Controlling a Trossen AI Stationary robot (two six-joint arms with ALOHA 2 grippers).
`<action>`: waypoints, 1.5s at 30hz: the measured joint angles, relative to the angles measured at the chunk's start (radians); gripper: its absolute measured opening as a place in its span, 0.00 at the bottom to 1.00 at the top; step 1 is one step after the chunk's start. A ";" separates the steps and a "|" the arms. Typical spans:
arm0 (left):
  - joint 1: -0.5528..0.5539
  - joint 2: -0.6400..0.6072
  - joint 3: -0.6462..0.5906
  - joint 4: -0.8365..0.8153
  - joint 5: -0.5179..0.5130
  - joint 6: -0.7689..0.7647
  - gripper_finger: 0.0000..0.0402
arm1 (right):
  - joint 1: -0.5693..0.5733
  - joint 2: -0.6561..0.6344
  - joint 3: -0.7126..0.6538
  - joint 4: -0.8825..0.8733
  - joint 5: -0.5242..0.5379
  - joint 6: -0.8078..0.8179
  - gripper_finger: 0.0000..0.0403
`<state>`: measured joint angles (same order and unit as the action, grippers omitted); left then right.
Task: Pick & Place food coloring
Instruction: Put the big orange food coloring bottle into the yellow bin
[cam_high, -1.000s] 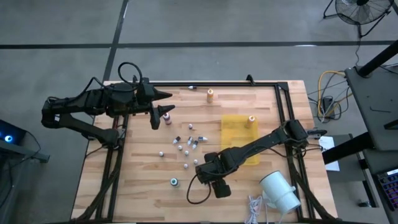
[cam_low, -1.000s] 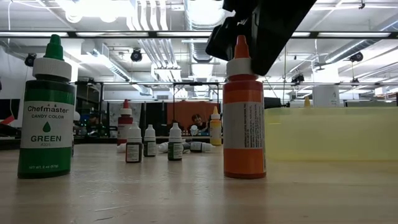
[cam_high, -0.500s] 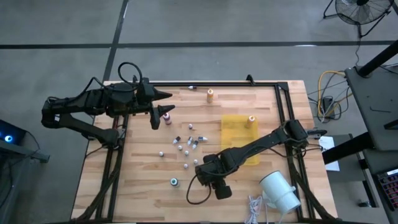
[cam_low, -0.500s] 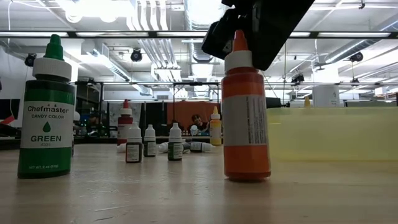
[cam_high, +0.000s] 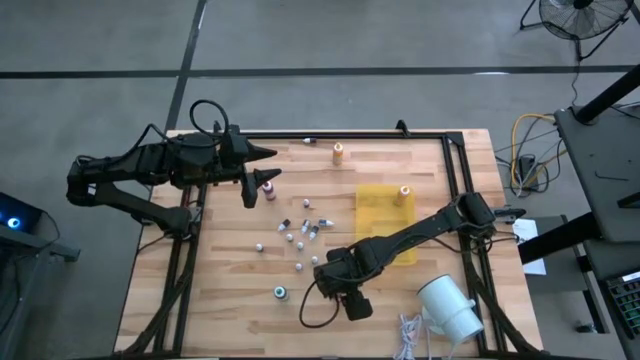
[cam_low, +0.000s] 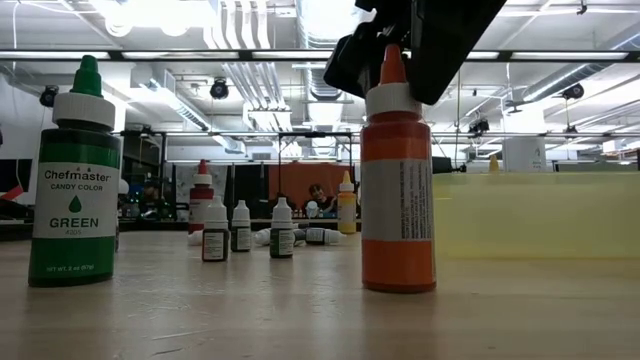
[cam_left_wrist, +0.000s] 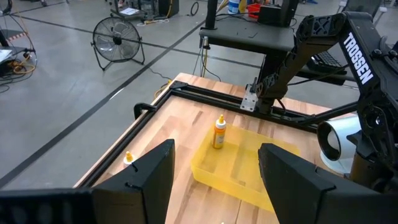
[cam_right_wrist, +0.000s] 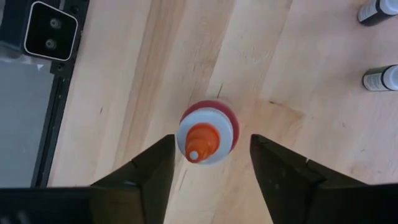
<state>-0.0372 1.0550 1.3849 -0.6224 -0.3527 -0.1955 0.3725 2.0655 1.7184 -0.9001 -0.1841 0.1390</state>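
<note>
- The right gripper (cam_right_wrist: 211, 165) hangs straight above the orange food coloring bottle (cam_right_wrist: 208, 138), with its two dark fingers (cam_right_wrist: 144, 177) spread to either side of the cap; there is clear wood between each finger and the bottle, so the jaws are open and hold nothing.
- That orange bottle (cam_low: 397, 185) stands upright on the wooden table (cam_high: 240, 290), near the front edge, just beside the yellow tray (cam_high: 385, 212).
- In the low view the green bottle (cam_low: 76, 175), labelled "Chefmaster Candy Color Green", stands upright well apart from the orange one.
- Small vials (cam_high: 300, 232) lie and stand scattered mid-table.
- One orange-topped bottle (cam_high: 405, 191) stands in the tray's far corner; another (cam_high: 338, 152) stands near the back rail.
- The left gripper (cam_high: 262, 165) waits at the table's back-left side, jaws open and empty, near a pink-topped bottle (cam_high: 268, 188).
- A white cylinder (cam_high: 450, 307) lies at the front-right corner.
</note>
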 joint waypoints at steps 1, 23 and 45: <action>0.000 0.000 0.000 0.000 0.000 0.000 0.51 | 0.000 0.000 0.000 0.001 0.000 0.000 0.51; 0.000 0.000 0.000 0.000 -0.001 -0.013 0.51 | 0.007 -0.002 0.010 0.033 -0.003 -0.053 0.52; 0.000 0.000 0.000 0.000 -0.001 -0.018 0.51 | 0.007 -0.002 -0.005 0.042 0.000 -0.035 0.26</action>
<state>-0.0372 1.0546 1.3849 -0.6224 -0.3534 -0.2131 0.3794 2.0636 1.7131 -0.8585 -0.1841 0.1043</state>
